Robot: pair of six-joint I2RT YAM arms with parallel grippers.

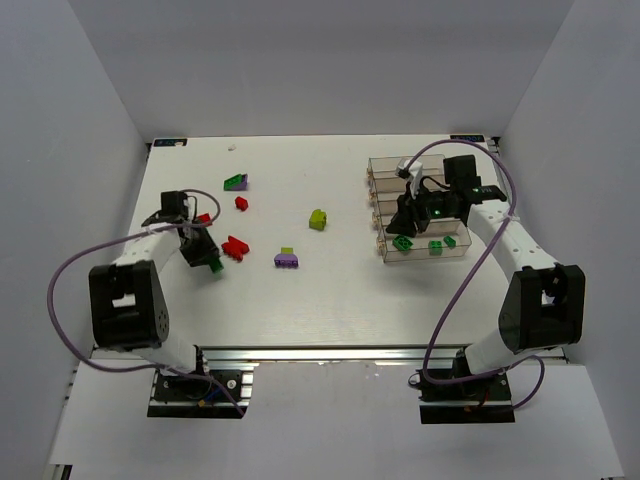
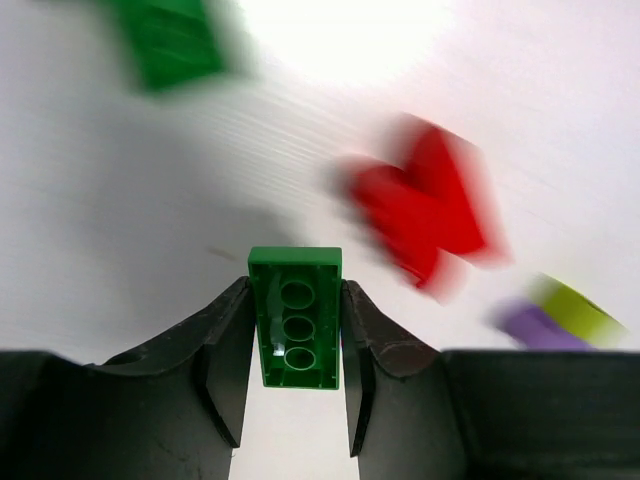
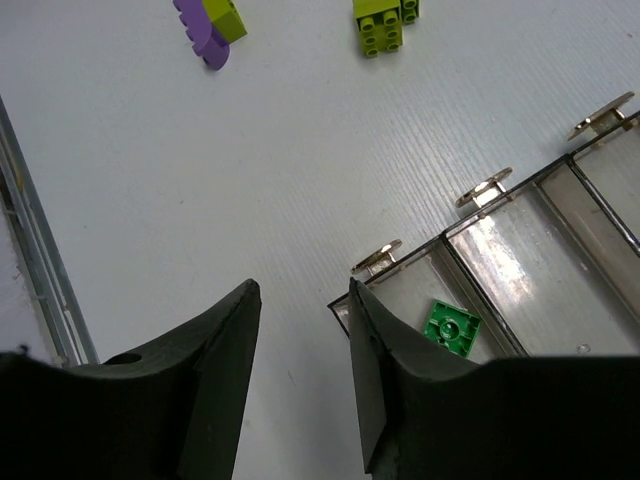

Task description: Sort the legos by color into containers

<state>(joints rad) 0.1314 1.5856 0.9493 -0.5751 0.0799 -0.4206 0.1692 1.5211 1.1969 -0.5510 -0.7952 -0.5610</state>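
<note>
1. My left claw [image 2: 296,300]: closed on one green brick [image 2: 296,335], pinched across its long sides, at the left side of the worktop [image 1: 300,300].
2. Red bricks [image 1: 235,246]: loose on the worktop just right of that claw, with a smaller red one [image 1: 241,203] farther back.
3. Green-and-purple piece [image 1: 236,182]: rear left, loose.
4. Purple piece [image 1: 287,260] with a yellow-green cap: near centre.
5. Yellow-green brick [image 1: 318,219]: centre, standing alone.
6. Bins [image 3: 505,260]: four joined in a row, right side. The nearest holds green bricks [image 1: 402,242].
7. My right claw [image 3: 300,380]: open, nothing between the fingers, over the nearest bin's corner.
</note>
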